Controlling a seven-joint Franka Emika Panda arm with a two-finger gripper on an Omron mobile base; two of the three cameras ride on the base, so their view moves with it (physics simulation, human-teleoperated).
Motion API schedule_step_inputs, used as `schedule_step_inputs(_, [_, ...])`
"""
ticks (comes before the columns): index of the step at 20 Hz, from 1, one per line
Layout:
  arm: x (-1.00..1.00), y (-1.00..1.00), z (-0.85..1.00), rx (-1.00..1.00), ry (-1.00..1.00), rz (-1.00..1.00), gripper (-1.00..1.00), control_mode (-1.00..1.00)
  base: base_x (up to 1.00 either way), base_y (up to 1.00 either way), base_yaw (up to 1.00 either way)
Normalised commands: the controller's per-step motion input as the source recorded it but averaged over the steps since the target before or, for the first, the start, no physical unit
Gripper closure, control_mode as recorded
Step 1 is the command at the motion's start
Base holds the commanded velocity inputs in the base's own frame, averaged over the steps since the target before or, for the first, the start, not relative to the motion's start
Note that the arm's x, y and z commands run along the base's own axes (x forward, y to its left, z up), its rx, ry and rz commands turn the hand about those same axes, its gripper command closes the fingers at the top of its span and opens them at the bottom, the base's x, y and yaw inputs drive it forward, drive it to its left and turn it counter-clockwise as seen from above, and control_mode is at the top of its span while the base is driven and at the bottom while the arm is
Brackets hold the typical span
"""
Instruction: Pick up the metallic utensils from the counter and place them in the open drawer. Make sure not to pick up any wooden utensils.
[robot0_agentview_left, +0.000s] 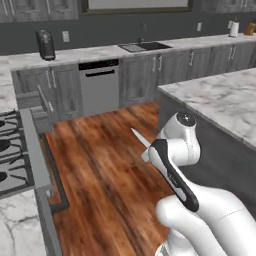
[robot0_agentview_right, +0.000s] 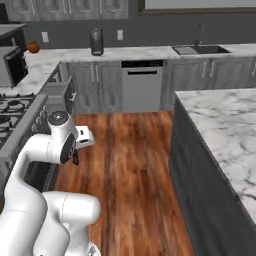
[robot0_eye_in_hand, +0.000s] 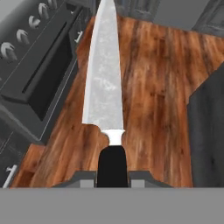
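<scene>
Hand view: the knife (robot0_eye_in_hand: 104, 87) runs straight out ahead of the jaws, its black handle clamped between them, blade over the wood floor (robot0_eye_in_hand: 153, 87).
Jaws: closed on the knife handle.
Open drawer: (robot0_agentview_right: 59, 89) ahead and well apart, beside the stove (robot0_eye_in_hand: 39, 65).
Progress: knife lifted, not yet delivered; the fork is left to fetch.
Arm: folded low over the floor, gripper (robot0_agentview_left: 145, 150) pointing away from the worktop (robot0_agentview_left: 220, 97).
</scene>
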Motion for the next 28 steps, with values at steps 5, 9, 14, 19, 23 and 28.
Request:
schedule_step_inputs(5, [0.0,0.0,0.0,0.0,0.0,0.0,1.0,1.0,1.0,0.34,0.02])
schedule_step_inputs(9, [0.0,0.0,0.0,0.0,0.0,0.0,1.0,1.0,1.0,-0.26,0.08])
schedule_step_inputs(14, [0.0,0.0,0.0,0.0,0.0,0.0,1.0,1.0,1.0,-0.11,0.17])
schedule_step_inputs(19, [0.0,0.0,0.0,0.0,0.0,0.0,1.0,1.0,1.0,0.08,0.2])
schedule_step_inputs(23, [0.0,0.0,0.0,0.0,0.0,0.0,1.0,1.0,1.0,0.38,0.14])
schedule_step_inputs(28, [0.0,0.0,0.0,0.0,0.0,0.0,1.0,1.0,0.88,0.67,0.08])
